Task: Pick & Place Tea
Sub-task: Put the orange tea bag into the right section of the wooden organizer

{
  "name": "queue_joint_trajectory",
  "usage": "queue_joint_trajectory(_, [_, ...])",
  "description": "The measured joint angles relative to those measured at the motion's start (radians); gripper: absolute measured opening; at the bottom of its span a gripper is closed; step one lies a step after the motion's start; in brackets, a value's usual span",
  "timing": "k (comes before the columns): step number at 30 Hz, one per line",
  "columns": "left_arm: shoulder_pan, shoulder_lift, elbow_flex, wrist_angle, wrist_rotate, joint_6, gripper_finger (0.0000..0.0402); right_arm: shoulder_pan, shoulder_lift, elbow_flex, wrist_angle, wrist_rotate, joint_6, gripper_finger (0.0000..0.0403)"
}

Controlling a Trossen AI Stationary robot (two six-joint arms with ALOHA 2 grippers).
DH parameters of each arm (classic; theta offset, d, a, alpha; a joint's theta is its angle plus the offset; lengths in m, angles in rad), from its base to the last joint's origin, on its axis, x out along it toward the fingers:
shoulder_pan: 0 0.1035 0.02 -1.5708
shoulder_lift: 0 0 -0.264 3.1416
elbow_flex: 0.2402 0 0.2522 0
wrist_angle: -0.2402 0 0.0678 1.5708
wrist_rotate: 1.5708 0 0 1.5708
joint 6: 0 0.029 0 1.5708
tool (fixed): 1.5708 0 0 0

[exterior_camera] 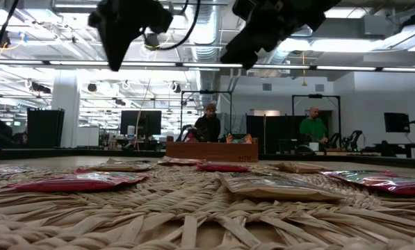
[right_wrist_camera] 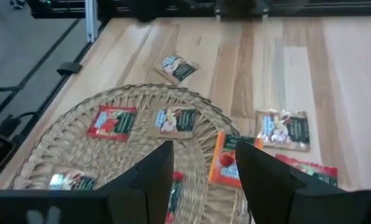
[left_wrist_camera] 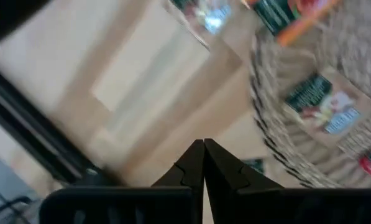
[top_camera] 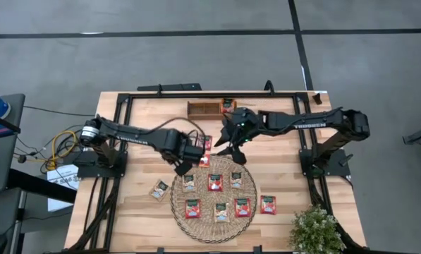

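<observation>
Two arms over a table of tea sachets, both grippers empty

The light wooden table (top_camera: 136, 120) carries a big round woven mat (top_camera: 214, 227) near its front edge and a long brown wooden tray (top_camera: 204, 108) at the back. The left arm (top_camera: 129, 133) reaches in from its side and the right arm (top_camera: 316, 121) from the other, meeting just behind the mat. The left gripper (left_wrist_camera: 204, 149) is pressed shut on nothing, above the mat's rim; the right gripper (right_wrist_camera: 201, 171) hangs with its fingers spread apart, nothing between them, over the mat's back edge. The tea sachets (top_camera: 215, 182), red-orange and cream, lie mostly flat on the mat, with one (top_camera: 159, 189) on the table beside it towards the left arm, one (top_camera: 268, 204) on the other side, and a few under the grippers. One sachet (top_camera: 228, 105) sits at the tray's end.
</observation>
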Motion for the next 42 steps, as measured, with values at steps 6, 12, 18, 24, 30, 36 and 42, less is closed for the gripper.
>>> queue_joint_trajectory(6, [-0.084, 0.0, -0.113, 0.065, 0.026, -0.075, 0.0, -0.001, 0.078, 0.086, -0.086, 0.014, -0.046, 0.0166])
queue_joint_trajectory(12, [-0.133, -0.094, -0.272, 0.219, 0.015, -0.154, 0.0, -0.011, 0.123, 0.103, -0.09, 0.013, -0.047, 0.0164])
queue_joint_trajectory(18, [-0.157, -0.332, -0.468, 0.305, -0.004, -0.327, 0.0, -0.011, 0.123, 0.109, -0.07, 0.013, -0.064, 0.0166])
queue_joint_trajectory(24, [-0.156, -0.584, -0.63, 0.414, -0.112, -0.409, 0.0, -0.008, 0.163, 0.177, -0.074, 0.038, -0.071, 0.0164])
queue_joint_trajectory(30, [-0.156, -0.782, -0.762, 0.474, -0.174, -0.486, 0.0, -0.01, 0.311, 0.343, -0.208, 0.04, -0.074, 0.0164])
queue_joint_trajectory(36, [-0.156, -0.881, -0.829, 0.497, -0.177, -0.53, 0.0, -0.009, 0.477, 0.535, -0.321, 0.043, -0.097, 0.0166])
queue_joint_trajectory(42, [-0.156, -0.885, -0.831, 0.503, -0.18, -0.487, 0.0, -0.005, 0.61, 0.669, -0.448, 0.043, -0.097, 0.0161])
